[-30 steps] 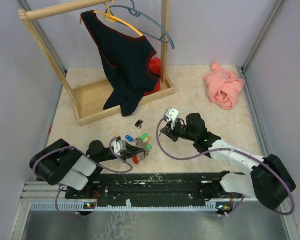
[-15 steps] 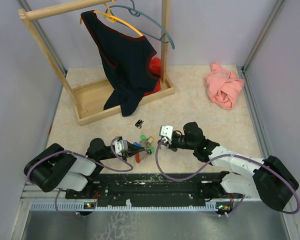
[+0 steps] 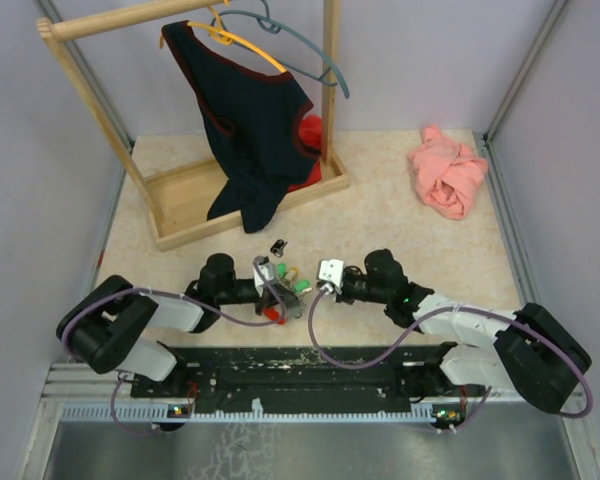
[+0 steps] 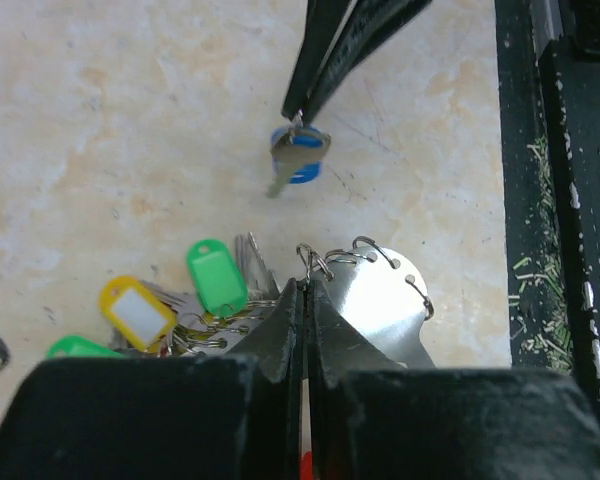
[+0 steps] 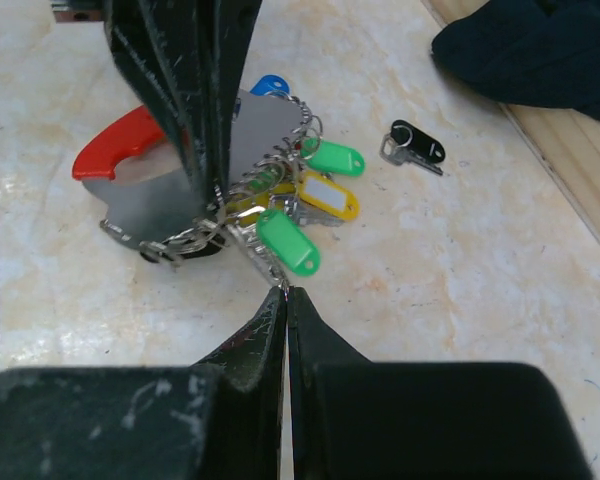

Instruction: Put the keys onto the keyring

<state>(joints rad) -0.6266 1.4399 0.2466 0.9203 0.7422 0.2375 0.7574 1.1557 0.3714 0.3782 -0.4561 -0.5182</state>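
Pinching keyring plate [image 4: 380, 300] at its ring edge: left gripper [image 4: 300, 287], jaws clamped. Right gripper [image 4: 296, 110] jaws clamped on blue key [image 4: 300, 160], hanging just beyond keyring plate, seemingly not touching. Tagged keys [image 4: 216, 276] bunched beside keyring plate.

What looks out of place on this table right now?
One black-headed key lies alone, apart from the tagged bunch, toward the wooden rack. A pink cloth sits crumpled at the far right, and the dark garment hangs lopsided off its hanger.
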